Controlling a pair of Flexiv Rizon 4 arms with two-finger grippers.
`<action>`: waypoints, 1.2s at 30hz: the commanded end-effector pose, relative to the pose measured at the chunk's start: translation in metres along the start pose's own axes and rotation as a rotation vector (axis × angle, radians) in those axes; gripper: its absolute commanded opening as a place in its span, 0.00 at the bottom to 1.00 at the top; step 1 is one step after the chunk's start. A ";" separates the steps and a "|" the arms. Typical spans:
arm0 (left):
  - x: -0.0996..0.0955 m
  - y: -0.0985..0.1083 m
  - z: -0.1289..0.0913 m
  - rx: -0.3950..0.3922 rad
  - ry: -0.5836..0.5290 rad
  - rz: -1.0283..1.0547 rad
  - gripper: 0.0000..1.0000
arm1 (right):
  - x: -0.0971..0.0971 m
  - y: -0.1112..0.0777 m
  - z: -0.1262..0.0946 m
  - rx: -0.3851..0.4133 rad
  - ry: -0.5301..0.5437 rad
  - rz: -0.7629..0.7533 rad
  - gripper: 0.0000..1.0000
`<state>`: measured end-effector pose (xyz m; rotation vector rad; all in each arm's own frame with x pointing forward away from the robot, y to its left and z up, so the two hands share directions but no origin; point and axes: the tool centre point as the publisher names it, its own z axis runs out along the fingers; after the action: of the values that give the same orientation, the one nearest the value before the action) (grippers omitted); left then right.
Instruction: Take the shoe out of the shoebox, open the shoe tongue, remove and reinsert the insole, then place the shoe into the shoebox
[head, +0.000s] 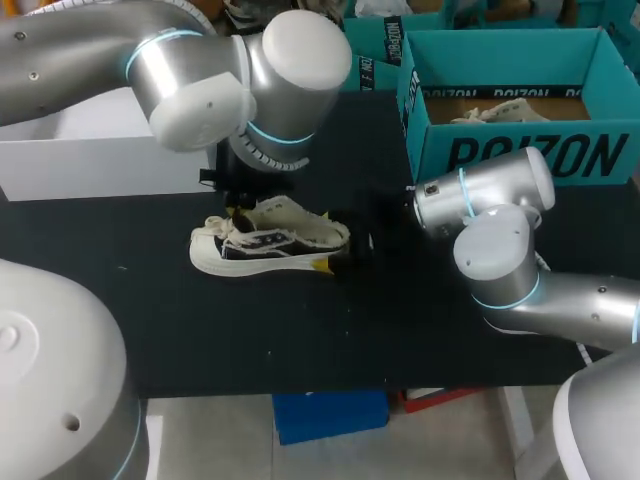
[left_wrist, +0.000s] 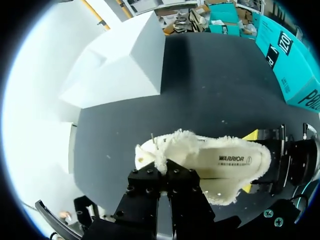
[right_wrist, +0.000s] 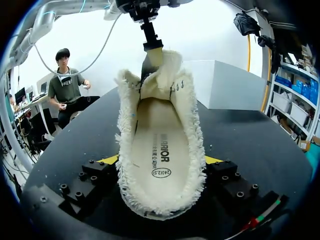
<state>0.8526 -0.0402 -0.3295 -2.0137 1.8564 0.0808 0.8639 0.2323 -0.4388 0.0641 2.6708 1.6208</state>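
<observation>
A black and white shoe (head: 265, 245) with cream fleece lining lies on the black table, toe to the left. My left gripper (head: 240, 205) hangs over its front, shut on the fleecy tongue (right_wrist: 157, 80) and holding it up and away from the opening. In the left wrist view its black fingers (left_wrist: 150, 177) pinch the tongue's edge. My right gripper (right_wrist: 160, 162) holds the heel, a yellow tip on each side of the shoe (right_wrist: 160, 150). The cream insole (right_wrist: 157, 145) lies flat inside. The teal shoebox (head: 520, 155) stands open at the back right.
A white box (head: 90, 150) stands at the back left of the table, close behind my left arm. A white shoe lies inside the shoebox. The black table (head: 300, 340) runs bare in front of the shoe to its front edge.
</observation>
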 end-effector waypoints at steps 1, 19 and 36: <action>-0.014 0.003 0.009 0.002 0.133 -0.011 0.00 | -0.001 -0.002 0.003 0.001 -0.002 0.001 0.00; -0.028 0.008 0.047 -0.056 0.196 -0.073 0.00 | -0.001 -0.002 0.003 0.001 -0.002 0.001 0.00; -0.031 -0.002 0.037 -0.091 0.296 -0.057 1.00 | -0.001 -0.002 0.003 0.001 -0.002 0.001 0.00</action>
<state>0.8580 -0.0046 -0.3583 -2.2236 1.9633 -0.0993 0.8643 0.2329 -0.4389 0.0651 2.6726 1.6188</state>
